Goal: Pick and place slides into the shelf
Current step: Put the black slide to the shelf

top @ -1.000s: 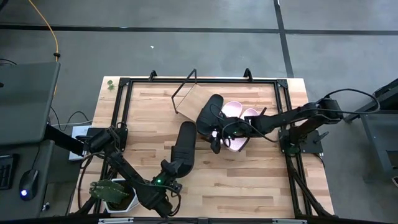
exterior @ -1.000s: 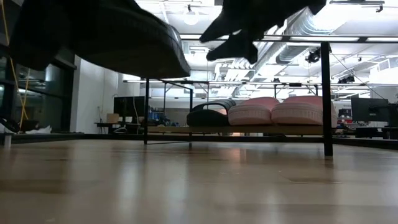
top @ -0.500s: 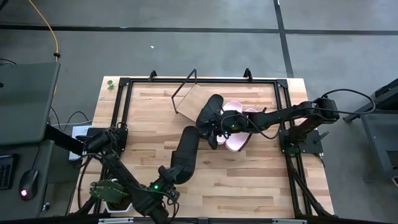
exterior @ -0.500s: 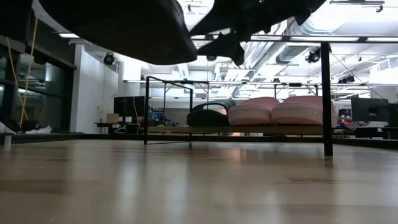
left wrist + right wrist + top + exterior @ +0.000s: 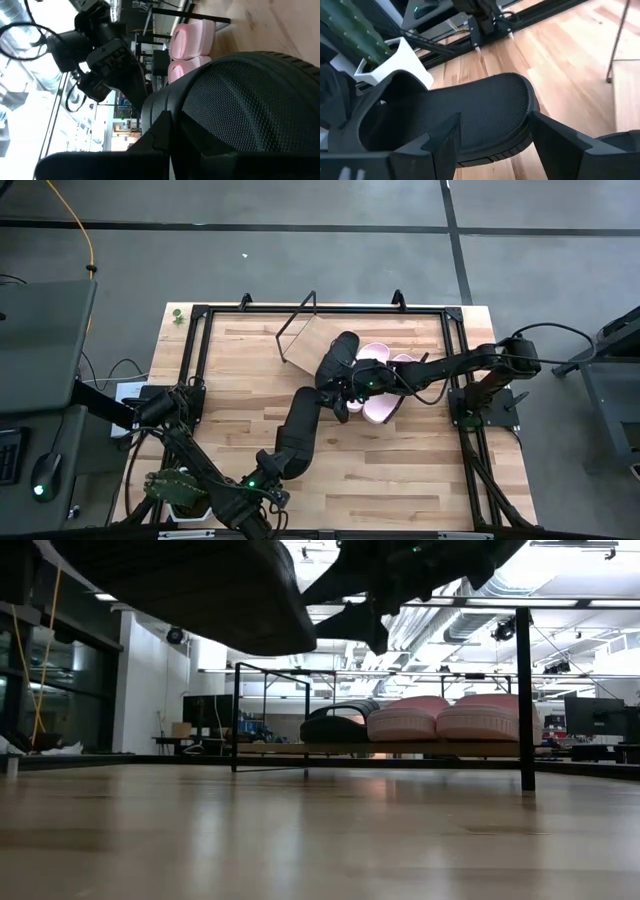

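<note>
In the high view we see the left gripper (image 5: 272,470) clenched on the toe end of a black slide (image 5: 298,430) held over the tabletop (image 5: 400,460), its heel toward the shelf (image 5: 312,340), where the other black slide (image 5: 340,358) and the pink pair (image 5: 378,360) already lie. In the low view we see that held slide (image 5: 190,590) hanging clear above the table, with the shelf (image 5: 400,748) and its three slides behind. In the right wrist view we see the right gripper (image 5: 495,137) released, its fingers (image 5: 560,145) spread wide just over the heel of the held slide (image 5: 465,120), not gripping it.

A potted cactus (image 5: 178,490) sits on the tabletop (image 5: 400,470).
</note>
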{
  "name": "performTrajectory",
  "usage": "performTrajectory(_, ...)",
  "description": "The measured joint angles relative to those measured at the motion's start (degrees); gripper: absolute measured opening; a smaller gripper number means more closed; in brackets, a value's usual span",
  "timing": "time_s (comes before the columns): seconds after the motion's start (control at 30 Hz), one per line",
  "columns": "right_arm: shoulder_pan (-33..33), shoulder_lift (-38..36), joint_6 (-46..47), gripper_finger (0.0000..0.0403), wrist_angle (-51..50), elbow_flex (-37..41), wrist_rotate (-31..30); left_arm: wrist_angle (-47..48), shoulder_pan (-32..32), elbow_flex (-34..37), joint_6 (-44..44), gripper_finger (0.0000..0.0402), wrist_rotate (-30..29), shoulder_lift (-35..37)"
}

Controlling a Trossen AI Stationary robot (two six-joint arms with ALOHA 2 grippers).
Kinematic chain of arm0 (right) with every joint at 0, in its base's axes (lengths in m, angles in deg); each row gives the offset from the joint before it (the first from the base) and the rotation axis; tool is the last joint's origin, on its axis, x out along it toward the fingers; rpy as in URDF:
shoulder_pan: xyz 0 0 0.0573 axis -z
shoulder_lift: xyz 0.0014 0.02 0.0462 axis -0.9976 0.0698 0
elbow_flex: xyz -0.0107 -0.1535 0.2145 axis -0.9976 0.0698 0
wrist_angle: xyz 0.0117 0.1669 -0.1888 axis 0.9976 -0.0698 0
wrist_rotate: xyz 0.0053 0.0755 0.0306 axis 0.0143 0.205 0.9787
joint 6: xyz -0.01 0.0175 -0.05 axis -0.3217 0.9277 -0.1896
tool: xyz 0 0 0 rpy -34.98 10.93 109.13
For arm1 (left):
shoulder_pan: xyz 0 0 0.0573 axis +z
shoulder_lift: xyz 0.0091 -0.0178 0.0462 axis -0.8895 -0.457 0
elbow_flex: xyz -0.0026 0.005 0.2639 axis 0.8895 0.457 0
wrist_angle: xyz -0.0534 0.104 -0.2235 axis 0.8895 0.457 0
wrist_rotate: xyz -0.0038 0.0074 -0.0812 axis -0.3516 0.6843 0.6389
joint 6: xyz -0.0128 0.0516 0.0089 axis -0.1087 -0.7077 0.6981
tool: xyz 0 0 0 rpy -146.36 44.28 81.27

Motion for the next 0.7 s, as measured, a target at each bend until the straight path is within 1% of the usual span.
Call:
performTrajectory(0.37, 0.5, 0.7, 0.8, 0.0222, 0.5, 0.0, 2.5, -0.7, 0.0, 0.0, -3.6, 0.0004, -0.3, 0.0)
performTrajectory(0.7, 2.5, 0.7, 1.0, 0.0222, 0.4, 0.0, 3.0, -0.5, 0.1, 0.0, -3.9, 0.0004, -0.8, 0.0)
